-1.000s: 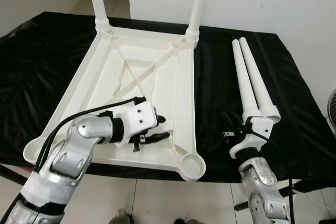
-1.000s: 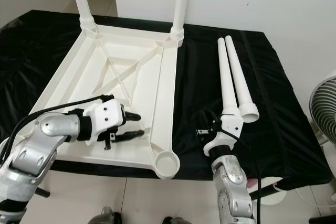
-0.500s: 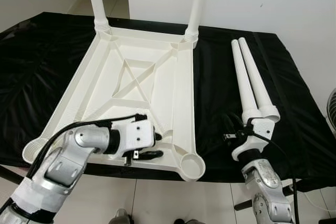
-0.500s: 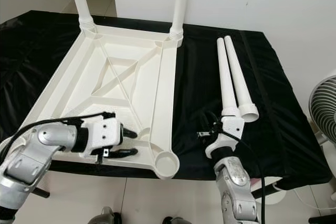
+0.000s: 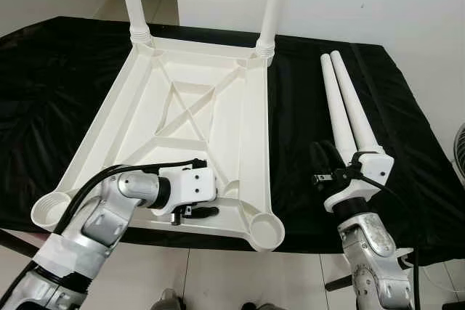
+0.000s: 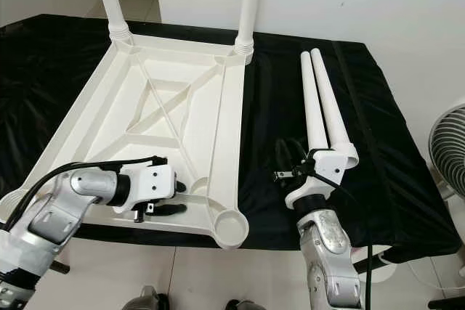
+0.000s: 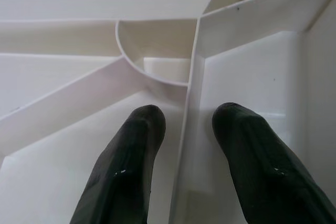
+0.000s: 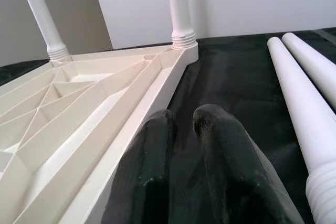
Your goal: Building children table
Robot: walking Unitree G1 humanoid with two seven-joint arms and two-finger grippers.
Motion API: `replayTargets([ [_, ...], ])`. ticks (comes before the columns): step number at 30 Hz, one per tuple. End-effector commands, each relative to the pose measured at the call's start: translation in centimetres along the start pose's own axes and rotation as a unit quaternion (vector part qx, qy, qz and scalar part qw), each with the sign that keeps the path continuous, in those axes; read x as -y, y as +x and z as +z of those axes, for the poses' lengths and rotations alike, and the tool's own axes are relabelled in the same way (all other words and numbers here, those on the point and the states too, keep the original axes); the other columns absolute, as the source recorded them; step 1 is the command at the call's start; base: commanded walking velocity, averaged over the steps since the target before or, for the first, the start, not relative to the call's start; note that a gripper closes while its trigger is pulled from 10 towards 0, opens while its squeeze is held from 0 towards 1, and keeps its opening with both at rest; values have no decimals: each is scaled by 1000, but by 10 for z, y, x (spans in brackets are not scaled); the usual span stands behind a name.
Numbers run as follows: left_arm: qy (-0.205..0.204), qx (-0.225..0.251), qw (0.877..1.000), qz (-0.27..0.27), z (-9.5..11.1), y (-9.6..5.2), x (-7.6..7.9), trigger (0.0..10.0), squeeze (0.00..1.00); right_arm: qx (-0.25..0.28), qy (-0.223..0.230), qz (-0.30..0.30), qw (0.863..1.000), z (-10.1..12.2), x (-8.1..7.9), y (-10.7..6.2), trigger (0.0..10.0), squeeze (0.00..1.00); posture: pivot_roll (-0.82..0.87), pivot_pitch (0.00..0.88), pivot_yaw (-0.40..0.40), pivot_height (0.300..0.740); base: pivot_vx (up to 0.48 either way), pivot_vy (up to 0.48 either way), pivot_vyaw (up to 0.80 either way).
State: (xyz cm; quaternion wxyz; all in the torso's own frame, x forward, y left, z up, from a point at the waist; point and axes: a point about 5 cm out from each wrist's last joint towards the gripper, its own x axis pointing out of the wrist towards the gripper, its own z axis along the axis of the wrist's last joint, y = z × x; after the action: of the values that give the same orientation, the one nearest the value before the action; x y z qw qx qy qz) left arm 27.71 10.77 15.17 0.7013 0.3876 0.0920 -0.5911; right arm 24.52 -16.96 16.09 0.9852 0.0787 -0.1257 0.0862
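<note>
The white children's tabletop (image 5: 145, 117) lies upside down on black cloth. Two white legs (image 5: 275, 1) stand screwed into its far corners. Both near corner sockets (image 5: 265, 229) hold nothing. Two loose white legs (image 5: 347, 110) lie side by side on the cloth to the right. My left gripper (image 7: 190, 116) is open inside the tabletop near its front edge, one finger on each side of a thin rib (image 7: 191, 77). My right gripper (image 8: 184, 115) hovers slightly open over the cloth, holding nothing, just left of the loose legs' threaded ends (image 5: 367, 152).
The black cloth (image 5: 305, 107) covers the whole work table, whose front edge runs just past the tabletop. A fan (image 6: 449, 150) stands on the floor at the right. A white wall rises behind the table.
My left gripper has drawn back toward the tabletop's front edge and settled astride the rib. My right gripper has lifted slightly beside the loose legs.
</note>
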Motion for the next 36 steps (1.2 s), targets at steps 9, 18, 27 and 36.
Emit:
replayTargets([
  [9, -59, 7, 987, 148, 2, 24, -21, 10000, 0, -17, 5, -12, 1000, -2, -2, -5, 10000, 0, 77, 114, -23, 740, 0, 0, 0],
  [18, -103, 29, 975, 194, 16, 46, -35, 10000, 0, -9, 3, -29, 1000, 0, -3, -5, 10000, 0, 47, 103, -9, 740, 0, 0, 0],
  [27, -113, 34, 971, 207, 23, 68, -40, 10000, 0, 7, -4, -49, 999, 6, -1, -1, 10000, 0, 20, 96, -3, 740, 0, 0, 0],
  [36, -118, 44, 967, 221, 32, 76, -52, 10000, 0, 14, 0, -53, 998, 9, -4, 1, 10000, 0, 5, 93, 3, 740, 0, 0, 0],
])
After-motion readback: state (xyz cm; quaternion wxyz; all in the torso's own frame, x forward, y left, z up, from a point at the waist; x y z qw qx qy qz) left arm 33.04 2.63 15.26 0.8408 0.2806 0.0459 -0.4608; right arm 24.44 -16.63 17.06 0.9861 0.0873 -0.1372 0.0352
